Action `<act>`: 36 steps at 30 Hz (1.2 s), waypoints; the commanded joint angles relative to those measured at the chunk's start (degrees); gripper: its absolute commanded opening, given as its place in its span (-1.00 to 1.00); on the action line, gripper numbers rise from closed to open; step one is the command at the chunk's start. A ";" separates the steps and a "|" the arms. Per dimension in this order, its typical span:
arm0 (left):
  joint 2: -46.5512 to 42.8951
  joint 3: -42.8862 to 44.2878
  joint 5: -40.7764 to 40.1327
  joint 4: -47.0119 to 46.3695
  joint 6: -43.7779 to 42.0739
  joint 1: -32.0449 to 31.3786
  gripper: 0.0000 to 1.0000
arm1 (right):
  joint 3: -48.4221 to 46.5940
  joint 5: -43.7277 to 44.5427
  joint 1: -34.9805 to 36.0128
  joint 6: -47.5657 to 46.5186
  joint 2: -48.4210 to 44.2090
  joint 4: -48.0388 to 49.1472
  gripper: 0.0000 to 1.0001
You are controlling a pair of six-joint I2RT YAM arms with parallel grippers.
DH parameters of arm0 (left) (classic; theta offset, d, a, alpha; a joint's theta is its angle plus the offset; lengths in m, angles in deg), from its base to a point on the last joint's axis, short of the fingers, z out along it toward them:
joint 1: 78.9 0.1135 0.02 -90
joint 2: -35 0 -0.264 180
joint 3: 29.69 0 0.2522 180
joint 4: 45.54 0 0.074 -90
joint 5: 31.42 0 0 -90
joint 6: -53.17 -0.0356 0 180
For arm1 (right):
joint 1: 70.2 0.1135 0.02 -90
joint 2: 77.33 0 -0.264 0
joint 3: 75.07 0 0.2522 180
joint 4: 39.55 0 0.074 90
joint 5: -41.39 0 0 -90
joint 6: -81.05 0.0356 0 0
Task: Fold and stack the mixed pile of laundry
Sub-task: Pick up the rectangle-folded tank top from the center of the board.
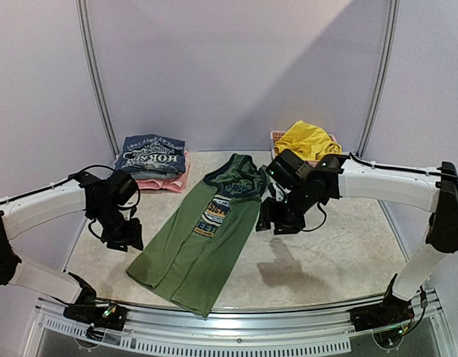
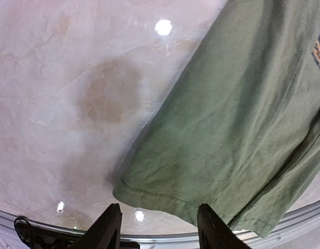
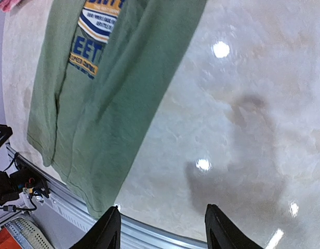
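Shirt hem: the olive-green shirt (image 1: 192, 245) lies flat on the bench (image 1: 340, 253), logo up. It runs diagonally, with its hem corner reaching the front edge nearest you.
Left fingers: your left fingers (image 2: 109, 228) stand about half apart with nothing between them. They hover just beside the shirt's left hem corner, probably placed there to take that edge for a fold.
Right fingers: your right fingers (image 3: 110, 228) are likewise parted and empty. They hang over bare bench on the shirt's right side, clear of the cloth, so both long edges are flanked and a two-handed lift looks possible.
Shirt body: it is spread lengthwise between the two arms. One long side looks doubled over in the right wrist view, but you cannot be sure.
Collar: the dark trim points to the back of the bench, bunched a little.
Folded stack (image 1: 151, 156): a dark blue printed garment rests on a pink one at the back left. That is probably where the shirt belongs once folded.
Yellow shorts (image 1: 307, 137): crumpled and unfolded at the back right, sitting on the pink basket (image 1: 276, 136), kept apart so the bench centre serves one garment.
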 commanded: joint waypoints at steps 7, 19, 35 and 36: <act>-4.78 -9.11 1.18 -5.07 9.39 3.79 -0.07 | 10.01 1.72 5.72 7.82 -7.62 1.55 0.12; -2.78 -14.73 -0.81 -10.57 12.37 3.79 -0.18 | 11.86 1.30 5.76 5.66 -11.01 0.52 0.13; -4.89 -18.22 2.67 -10.77 19.02 -1.21 -1.00 | 18.47 -0.53 5.73 5.56 -15.61 2.13 0.13; -5.58 -18.39 3.25 -10.53 20.47 -2.44 -1.00 | 19.33 -1.08 5.72 6.05 -16.28 2.87 0.13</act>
